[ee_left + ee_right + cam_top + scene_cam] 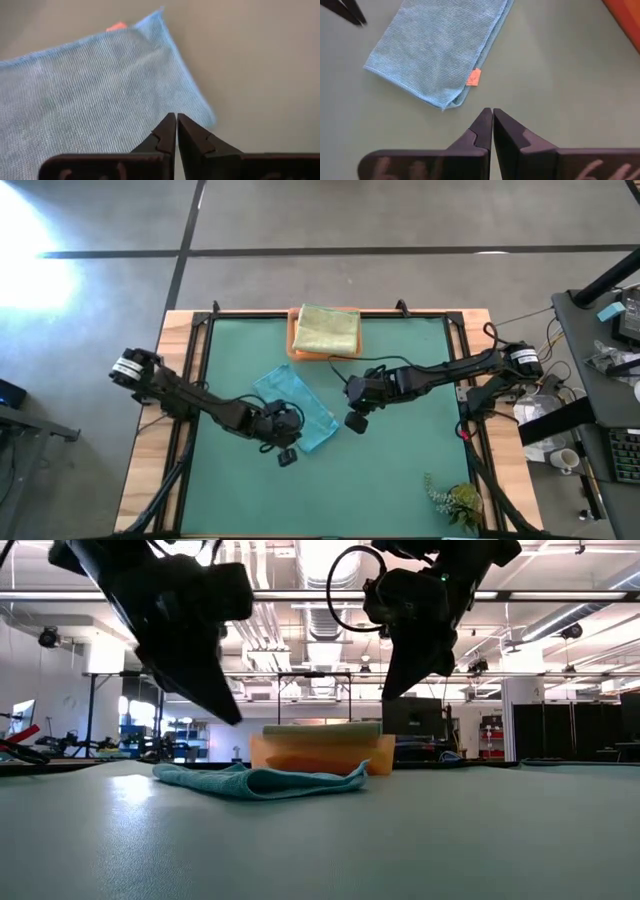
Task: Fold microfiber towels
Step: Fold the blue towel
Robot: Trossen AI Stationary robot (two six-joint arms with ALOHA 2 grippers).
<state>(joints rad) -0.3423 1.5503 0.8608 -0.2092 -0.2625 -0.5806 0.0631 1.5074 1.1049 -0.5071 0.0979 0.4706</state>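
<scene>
A teal towel (296, 406) lies folded flat on the green mat (400, 470), with a small orange tag (474, 76) at one corner. My left gripper (287, 452) is shut and hangs above the towel's near edge (176, 117). The low view shows its tip (232, 716) clear of the cloth (260, 781). My right gripper (355, 420) is also shut and hangs over bare mat just right of the towel (492, 111), higher up (390, 692). A pale yellow-green towel (327, 328) lies folded on the orange tray (293, 348) at the far edge.
A small sprig of greenery (455, 502) lies near the mat's near right corner. The tray (320, 752) stands behind the teal towel at the middle of the far edge. Bare mat stretches along the near side and to the right.
</scene>
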